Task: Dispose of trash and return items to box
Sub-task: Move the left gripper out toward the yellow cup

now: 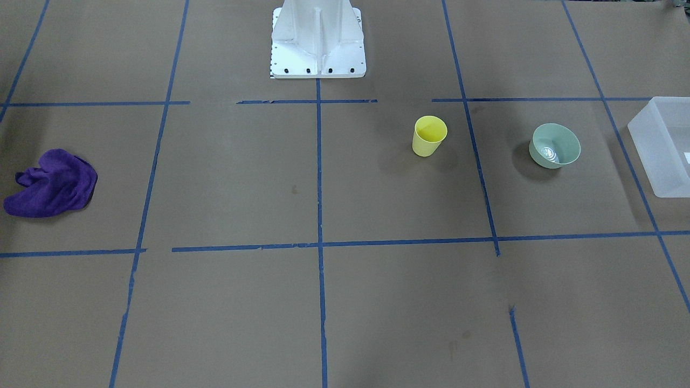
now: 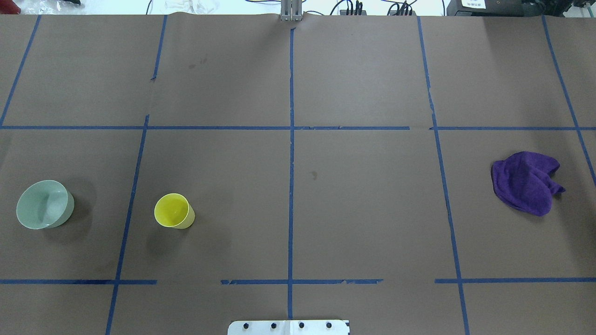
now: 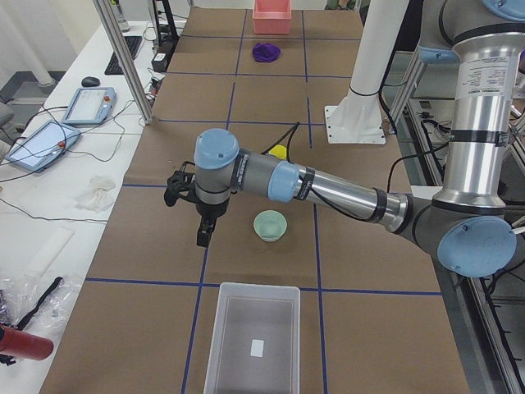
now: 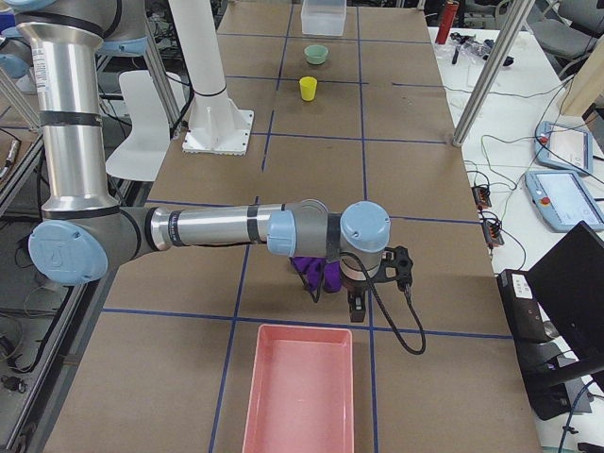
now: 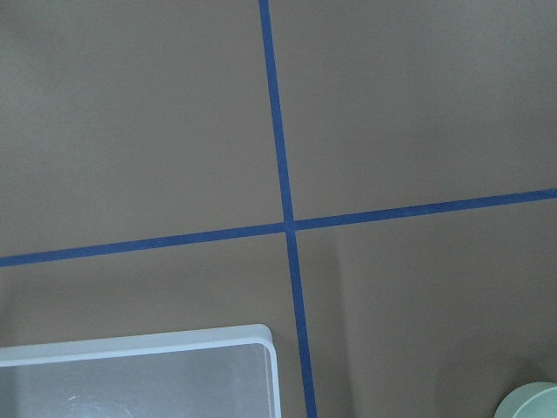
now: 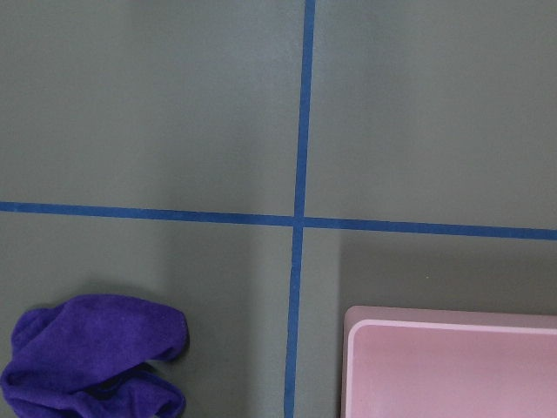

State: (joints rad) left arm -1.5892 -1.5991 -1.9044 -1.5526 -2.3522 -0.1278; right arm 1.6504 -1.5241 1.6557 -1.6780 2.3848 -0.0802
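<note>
Cup point(image 1: 429, 136) stands upright and open end up on the table point(image 1: 377, 302), on the robot's left half, clear of everything; bowl point(image 1: 554, 145) sits farther left, also upright, between the cup and the box point(image 1: 647, 156), touching neither; the box lies at the table's left end with only a pale patch on its floor. Left gripper point(image 3: 202, 236) hangs over the table just beside the bowl, on the side away from the robot, fingers pointing down and holding nothing that shows; only the side view catches it, so I cannot tell whether its fingers are spread or pressed together. Its wrist camera looks down on a crossing of blue tape lines point(image 5: 290, 225), with a corner of the box at the lower left and a sliver of the bowl's rim at the lower right. Right gripper point(image 4: 356, 310) hangs at the other end, over a crumpled purple cloth point(image 1: 51, 184) and near a pink bin point(image 4: 302, 396); the wrist partly hides the cloth in the side view, and again I cannot tell how the fingers stand. White base point(image 1: 318, 40) is bolted at the table's robot edge.
</note>
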